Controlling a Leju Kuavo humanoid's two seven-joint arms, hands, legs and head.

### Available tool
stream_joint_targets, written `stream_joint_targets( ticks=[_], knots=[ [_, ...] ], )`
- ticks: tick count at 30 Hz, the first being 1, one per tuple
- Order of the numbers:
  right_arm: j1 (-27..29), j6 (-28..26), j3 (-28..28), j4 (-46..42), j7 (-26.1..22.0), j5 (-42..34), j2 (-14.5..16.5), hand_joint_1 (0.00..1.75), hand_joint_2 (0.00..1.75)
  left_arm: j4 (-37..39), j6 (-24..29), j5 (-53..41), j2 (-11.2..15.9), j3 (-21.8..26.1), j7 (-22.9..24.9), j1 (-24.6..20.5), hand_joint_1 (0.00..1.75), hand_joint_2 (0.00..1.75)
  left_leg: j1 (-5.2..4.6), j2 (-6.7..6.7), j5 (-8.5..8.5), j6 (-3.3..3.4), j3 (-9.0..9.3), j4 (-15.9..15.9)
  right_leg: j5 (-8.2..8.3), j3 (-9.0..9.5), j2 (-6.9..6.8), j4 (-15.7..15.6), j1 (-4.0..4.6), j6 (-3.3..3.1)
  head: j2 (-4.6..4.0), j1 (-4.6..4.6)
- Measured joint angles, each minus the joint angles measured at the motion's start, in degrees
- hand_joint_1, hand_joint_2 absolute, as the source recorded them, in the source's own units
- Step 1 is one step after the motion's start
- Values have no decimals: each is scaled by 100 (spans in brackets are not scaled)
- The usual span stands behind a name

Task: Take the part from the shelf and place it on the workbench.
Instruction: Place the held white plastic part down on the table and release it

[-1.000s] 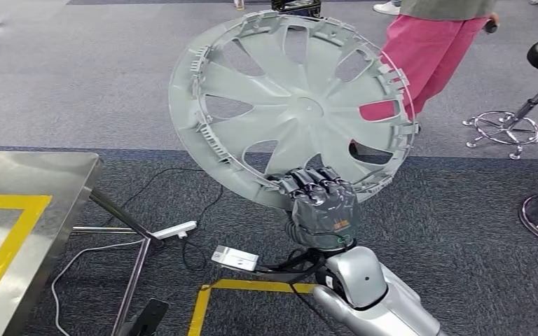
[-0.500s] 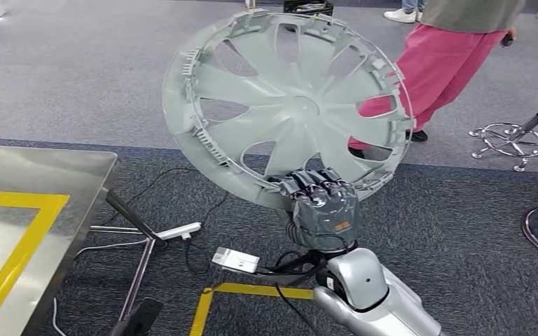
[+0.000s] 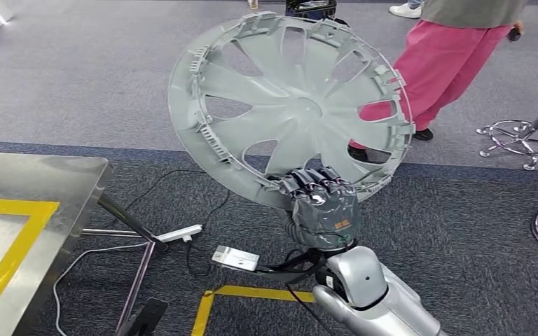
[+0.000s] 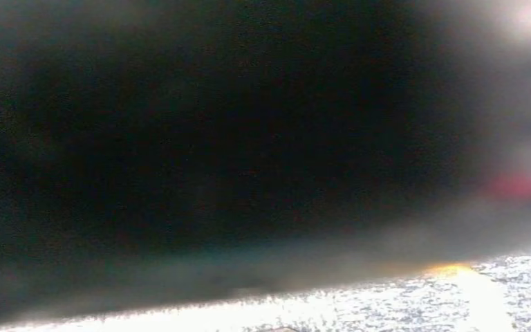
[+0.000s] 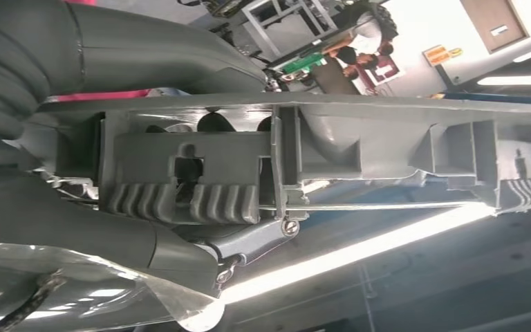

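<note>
The right robot hand (image 3: 320,206), low in the centre of the head view, was clamped on the bottom rim of the part (image 3: 291,105), a grey wheel cover. The cover stood nearly upright above the fingers, its ribbed back turned toward the camera and its disc tilted back toward the upper part of the frame. It hung over carpet, touching nothing else.

The tabletop (image 3: 56,178), steel with a yellow line, lay at the lower left of that frame, well apart from the cover. So the carry would run leftward, and the cover would likely need laying flat before release, since it was held by one edge only.

A person in pink trousers (image 3: 443,59) stood at the upper right, behind the cover.

The right wrist view showed what the head view could not: the thumb (image 5: 159,41) lying over the rim (image 5: 359,104) beside its clips. The left wrist view was dark and blurred, so whether the left hand was apart or closed could not be told.
</note>
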Motion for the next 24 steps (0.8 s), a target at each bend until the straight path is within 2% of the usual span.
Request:
stream_joint_targets(
  ticks=[1, 2, 3, 4, 6, 7, 8, 9, 10, 13, 15, 17, 21, 24],
  knots=[
    [1, 0, 0, 1, -1, -7, 0, 175, 175, 0, 1, 0, -1, 0, 1, 7, 0, 0, 14, 1, -132, -21, -207, 391, -11, 12, -6, 1, -1, -11, 0, -2],
    [7, 0, 0, 2, -1, -14, 0, 175, 175, 0, 2, 0, -1, 0, 3, 15, 0, 0, 30, 2, -175, -43, -368, 664, -25, 28, -7, 2, -3, -16, 0, -1],
    [12, 0, 0, 3, -1, -22, 0, 175, 175, 0, 4, 0, 1, 0, 4, 21, 0, 0, 46, 5, -106, -62, -443, 743, -40, 48, -6, 4, -6, -13, 0, -1],
    [15, 0, 0, 3, -1, -28, 0, 175, 175, 0, 7, 0, 4, 0, 5, 24, 0, 0, 64, 11, 72, -79, -408, 593, -59, 75, -3, 7, -12, -2, 0, -3],
    [13, 0, 0, 3, -1, -34, 0, 175, 175, 1, 14, 0, 10, 0, 6, 20, 0, 0, 95, 37, 528, -100, -121, -115, -110, 141, 2, 12, -24, 42, 0, -3],
    [6, 0, 0, 3, -1, -36, 0, 175, 175, 2, 16, 0, 10, 0, 6, 15, 0, 0, 95, 48, 666, -97, 25, -445, -137, 157, 5, 26, -18, 75, 0, -7],
    [-5, 0, 0, 2, -1, -38, 0, 175, 175, 4, 16, -1, 8, -1, 7, 7, 0, 0, 90, 57, 717, -75, 119, -665, -154, 157, 6, 37, -10, 111, 0, -8],
    [-14, 0, 0, 2, -2, -39, 0, 175, 175, 6, 16, -1, 5, -2, 8, 1, 0, 0, 85, 58, 704, -53, 159, -770, -172, 145, 5, 49, -1, 140, 0, -9],
    [-22, -1, 0, 1, -2, -42, -1, 175, 175, 8, 15, -2, -1, -3, 8, -3, 0, 0, 76, 53, 687, -29, 167, -816, -176, 131, 3, 58, 7, 136, 0, -10],
    [-28, -1, 0, 1, -3, -49, -2, 175, 175, 11, 14, -4, -8, -4, 8, 0, 0, 0, 63, 31, 677, -7, 160, -840, -171, 141, -14, 37, -1, 65, 0, -4],
    [-34, -2, 0, 1, -11, -48, -2, 175, 175, 12, 9, -6, -8, -6, 8, -2, 0, 0, 38, 24, 664, 27, 161, -834, -161, 163, -21, 1, -15, 77, 0, -5],
    [-39, -2, 0, 1, -18, -47, -2, 175, 175, 13, 2, -9, -10, -8, 8, -4, 0, 0, 11, 24, 652, 71, 162, -826, -148, 177, -23, -32, -35, 123, 0, -5],
    [-38, -1, 0, 1, -19, -54, -2, 175, 175, 13, -1, -11, -1, -9, 8, -5, 0, 0, -38, 26, 634, 140, 159, -800, -143, 187, -22, -52, -87, 272, 0, -9],
    [-38, -1, 0, 1, -20, -64, -1, 175, 175, 13, -1, -11, 7, -9, 8, -5, 0, 0, -67, 26, 619, 198, 159, -785, -145, 200, -22, -67, -113, 356, -1, -11]
  ],
)
